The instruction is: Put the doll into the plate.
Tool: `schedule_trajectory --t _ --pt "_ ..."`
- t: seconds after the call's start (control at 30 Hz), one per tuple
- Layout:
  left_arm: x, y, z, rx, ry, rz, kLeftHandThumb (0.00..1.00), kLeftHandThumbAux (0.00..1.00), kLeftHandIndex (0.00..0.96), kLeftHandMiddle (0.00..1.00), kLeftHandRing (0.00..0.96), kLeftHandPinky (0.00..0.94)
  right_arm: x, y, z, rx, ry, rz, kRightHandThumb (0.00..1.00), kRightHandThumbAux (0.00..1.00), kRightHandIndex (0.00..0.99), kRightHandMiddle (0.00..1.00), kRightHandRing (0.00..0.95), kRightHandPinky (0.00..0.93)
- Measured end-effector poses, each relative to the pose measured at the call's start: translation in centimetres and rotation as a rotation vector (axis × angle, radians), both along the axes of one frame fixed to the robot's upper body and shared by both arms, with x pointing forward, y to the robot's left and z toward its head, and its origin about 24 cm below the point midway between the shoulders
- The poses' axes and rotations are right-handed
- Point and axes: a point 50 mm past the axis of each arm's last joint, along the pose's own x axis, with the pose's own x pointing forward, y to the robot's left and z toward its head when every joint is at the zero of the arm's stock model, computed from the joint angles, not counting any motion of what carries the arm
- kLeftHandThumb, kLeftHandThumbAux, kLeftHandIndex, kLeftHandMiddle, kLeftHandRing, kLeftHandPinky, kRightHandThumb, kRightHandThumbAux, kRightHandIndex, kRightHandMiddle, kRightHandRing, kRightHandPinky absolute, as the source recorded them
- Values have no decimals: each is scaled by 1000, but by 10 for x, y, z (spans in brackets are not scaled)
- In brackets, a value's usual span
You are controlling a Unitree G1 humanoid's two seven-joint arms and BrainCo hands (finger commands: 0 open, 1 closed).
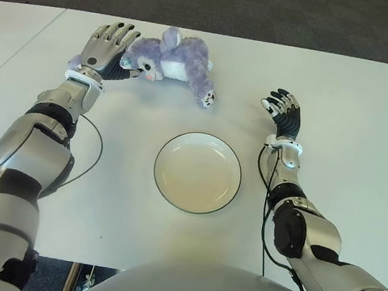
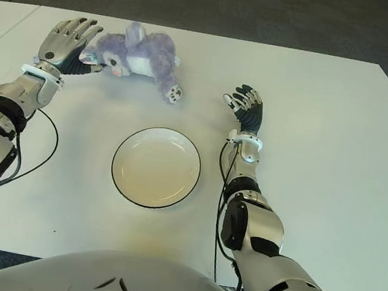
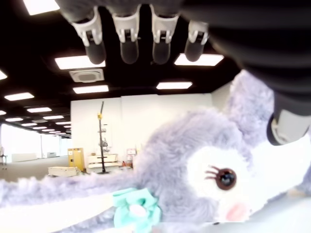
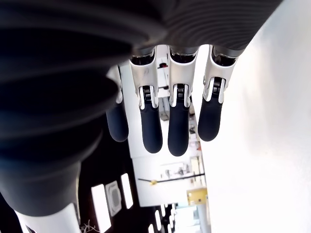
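Note:
A purple and white plush doll [image 1: 177,60] lies on its side on the white table [image 1: 335,172], at the far middle-left. My left hand [image 1: 106,48] is just left of its head, fingers spread, with nothing between them. The left wrist view shows the doll's face [image 3: 214,179] and teal flower close under the outstretched fingers [image 3: 129,43]. The white plate [image 1: 197,172] with a dark rim sits bare in the middle, nearer to me. My right hand [image 1: 283,111] shows to the right of the doll and plate, fingers relaxed and holding nothing.
A black cable [image 1: 96,150] loops on the table beside my left forearm. Another cable [image 1: 266,206] runs along my right forearm. Dark floor lies beyond the table's far edge [image 1: 266,45].

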Motion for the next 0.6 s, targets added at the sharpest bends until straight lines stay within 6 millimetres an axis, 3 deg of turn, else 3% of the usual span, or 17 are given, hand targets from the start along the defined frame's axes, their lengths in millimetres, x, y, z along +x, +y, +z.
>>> schedule_trajectory --t 0.6 --pt "0 -6 -11 337 123 -106 134 480 0 0 0 0 0 -1 0 -1 4 -23 160 832 299 308 309 318"
